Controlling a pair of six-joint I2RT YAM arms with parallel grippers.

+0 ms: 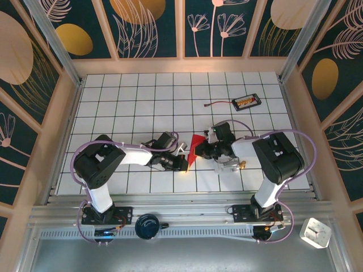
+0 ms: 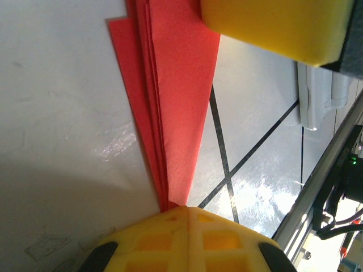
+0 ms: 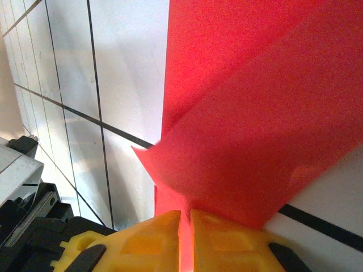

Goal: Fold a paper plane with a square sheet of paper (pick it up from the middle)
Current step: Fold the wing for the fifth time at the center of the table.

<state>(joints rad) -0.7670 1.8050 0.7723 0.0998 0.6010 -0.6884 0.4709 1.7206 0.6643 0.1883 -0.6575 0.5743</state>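
**Top external.** The left gripper (image 1: 184, 163) and the right gripper (image 1: 202, 150) meet near the middle of the white grid table (image 1: 142, 96). Between them is the red paper plane (image 1: 195, 148), held low over the tiles with its broad side up. A small black tray (image 1: 247, 102) with a cable lies well apart, toward the far right.

**Left wrist.** The left gripper (image 2: 186, 218) is clenched on the narrow end of the paper plane (image 2: 181, 102). Several stacked layers fan out from its yellow fingertips. A second yellow pad (image 2: 278, 25), probably a finger of the other arm, presses on the wide end at the upper right.

**Right wrist.** The right gripper (image 3: 185, 221) grasps the paper plane (image 3: 255, 113). Its yellow fingers are drawn together, with a red edge pinched in the slit between them. A creased flap spreads above the tiles
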